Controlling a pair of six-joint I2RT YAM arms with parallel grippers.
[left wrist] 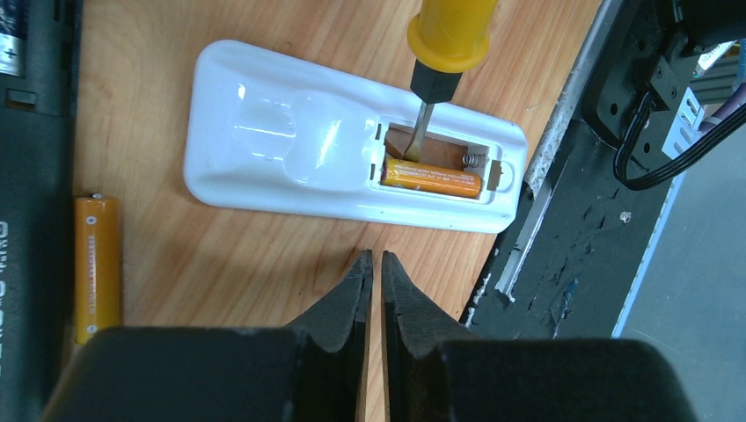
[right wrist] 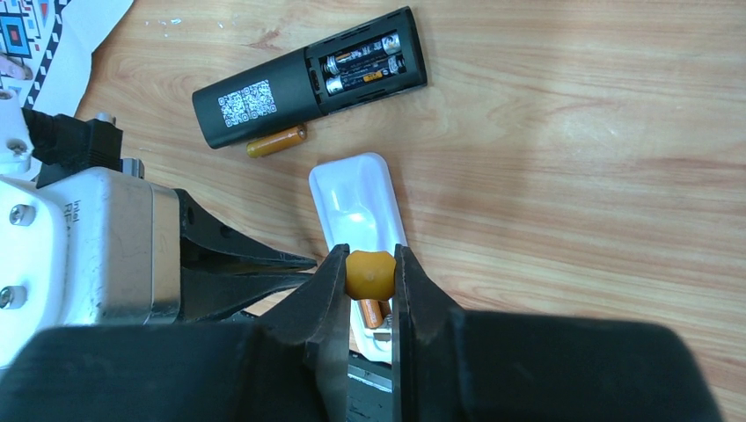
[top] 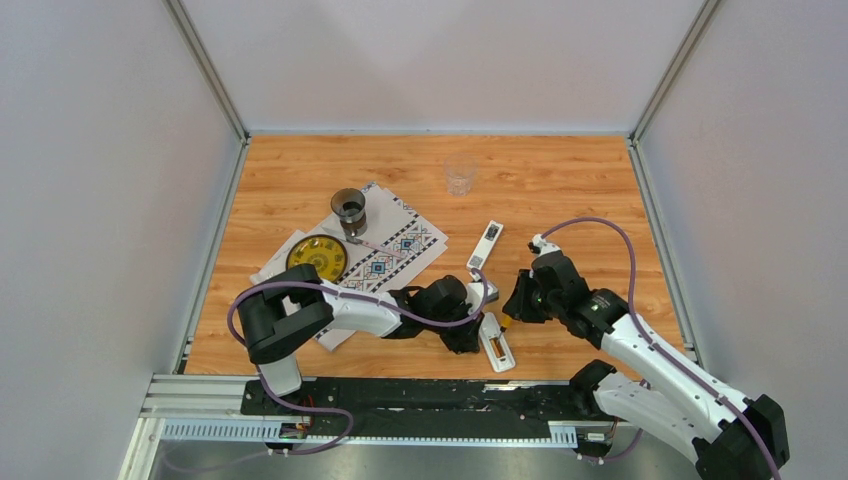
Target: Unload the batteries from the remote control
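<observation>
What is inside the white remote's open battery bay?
One orange battery fills one slot; the tip of the screwdriver sits in the other, empty slot, near a spring. What lies under the battery is covered.

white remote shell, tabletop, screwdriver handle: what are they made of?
White oblong remote shell: glossy moulded plastic, going by sharp highlights. Brown tabletop: wood or wood-look laminate; grain lines show. Orange-yellow screwdriver handle: smooth plastic, probably; its thin shaft looks metal.

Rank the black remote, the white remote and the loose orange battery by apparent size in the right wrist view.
1. black remote
2. white remote, its near end hidden, so less sure
3. loose orange battery
</observation>
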